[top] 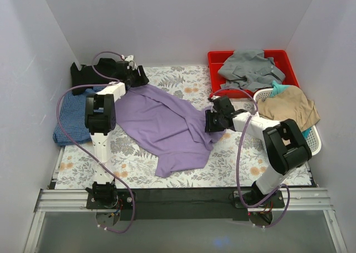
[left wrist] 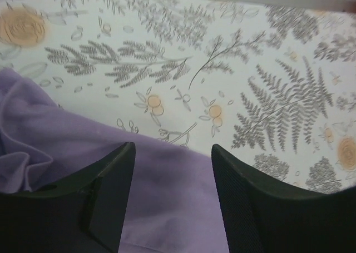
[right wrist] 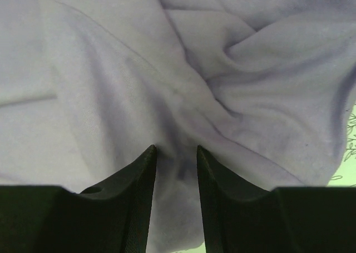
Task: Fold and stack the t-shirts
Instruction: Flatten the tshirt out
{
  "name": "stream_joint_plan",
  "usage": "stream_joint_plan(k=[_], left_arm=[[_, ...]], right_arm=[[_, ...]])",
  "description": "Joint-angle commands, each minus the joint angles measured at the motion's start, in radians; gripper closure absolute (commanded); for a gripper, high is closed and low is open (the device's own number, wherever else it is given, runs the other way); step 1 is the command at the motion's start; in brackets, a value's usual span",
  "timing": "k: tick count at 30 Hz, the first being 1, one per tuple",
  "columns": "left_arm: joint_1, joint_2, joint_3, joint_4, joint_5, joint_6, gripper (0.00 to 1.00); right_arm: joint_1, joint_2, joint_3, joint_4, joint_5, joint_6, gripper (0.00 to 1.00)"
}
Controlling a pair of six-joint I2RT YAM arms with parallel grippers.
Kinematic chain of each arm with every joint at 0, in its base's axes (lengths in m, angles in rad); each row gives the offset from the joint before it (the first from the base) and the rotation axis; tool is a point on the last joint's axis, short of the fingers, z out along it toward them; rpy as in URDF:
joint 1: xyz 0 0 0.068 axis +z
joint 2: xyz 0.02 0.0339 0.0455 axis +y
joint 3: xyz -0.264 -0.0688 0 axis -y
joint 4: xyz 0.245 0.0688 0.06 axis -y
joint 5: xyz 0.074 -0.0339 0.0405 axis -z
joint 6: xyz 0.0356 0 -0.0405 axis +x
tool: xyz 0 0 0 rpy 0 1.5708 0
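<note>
Table (top: 250,164): flat, matte, covered in a floral print. Lilac shirt (top: 161,122) is spread diagonally across the middle. It's soft knit, loosely creased, and not yet squared. Blue shirt (top: 69,119), fine check, is bunched at the left edge beside it. Black shirt (top: 86,74) is heaped in the far-left corner. None is folded. Other garments are held in the red bin (top: 214,64) and white basket (top: 314,144) at right.

Right gripper (right wrist: 175,150) is part open over a fold at the lilac shirt's right edge, with creases seen converging on the fingers. Left gripper (left wrist: 172,147) is released, jaws part open, over the shirt's far-left edge.

Step judged: flattening before the first fold. A single layer should be pinched at the left edge. The cloth should then be tensioned evenly between both arms, so wrinkles are pulled out rather than dragged.
</note>
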Motion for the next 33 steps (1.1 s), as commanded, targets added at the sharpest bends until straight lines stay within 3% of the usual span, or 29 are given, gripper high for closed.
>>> stream_joint_plan(k=[1,5,9,18,24,33], left_arm=[[-0.009,0.037,0.070,-0.120,-0.037,0.034,0.44],[-0.011,0.048,0.125,-0.332,-0.152,0.031,0.48],[-0.011,-0.083,-0.098,-0.302,-0.232,-0.029,0.49],[-0.014,-0.311,-0.360,-0.437,-0.324,-0.188,0.50],[-0.016,-0.539,-0.593,-0.514,-0.290,-0.222,0.51],[-0.022,-0.900,-0.847,-0.612,-0.223,-0.247,0.53]], right_arm=[[0.004,0.041,0.057,0.021,0.126,0.014,0.59],[-0.013,0.104,0.130,-0.112,0.278,0.078,0.59],[-0.036,0.184,0.216,-0.143,0.309,0.066,0.59],[-0.095,0.347,0.477,-0.238,0.355,0.010,0.59],[-0.138,0.325,0.476,-0.277,0.392,-0.084,0.59],[-0.165,0.131,0.268,-0.291,0.444,-0.127,0.59]])
